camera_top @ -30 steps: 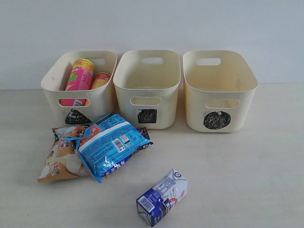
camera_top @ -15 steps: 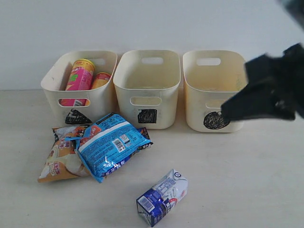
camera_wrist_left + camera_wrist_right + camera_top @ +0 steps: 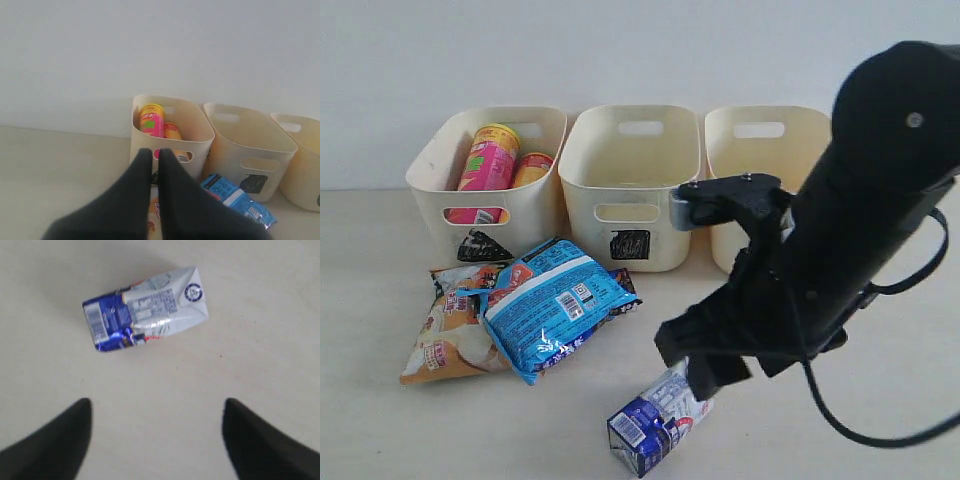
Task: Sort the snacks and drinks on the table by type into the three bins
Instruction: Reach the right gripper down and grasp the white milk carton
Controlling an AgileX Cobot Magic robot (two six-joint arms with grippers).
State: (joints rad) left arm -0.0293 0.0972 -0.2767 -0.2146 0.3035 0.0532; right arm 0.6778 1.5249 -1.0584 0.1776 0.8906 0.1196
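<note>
While the blue-and-white carton (image 3: 145, 307) lies flat on the table (image 3: 260, 340), upper centre of the right wrist frame, beyond my wide-spread, empty right gripper (image 3: 157, 405), its length runs across the finger gap; I'd turn the wrist first.

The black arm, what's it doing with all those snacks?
It is sorting snacks and drinks into bins. The right gripper hangs over the carton on the table, fingers open, not touching it. The pink tube and yellow tube are in the triangle bin. The blue packet and orange packet lie in front. The left gripper is shut and empty.
</note>
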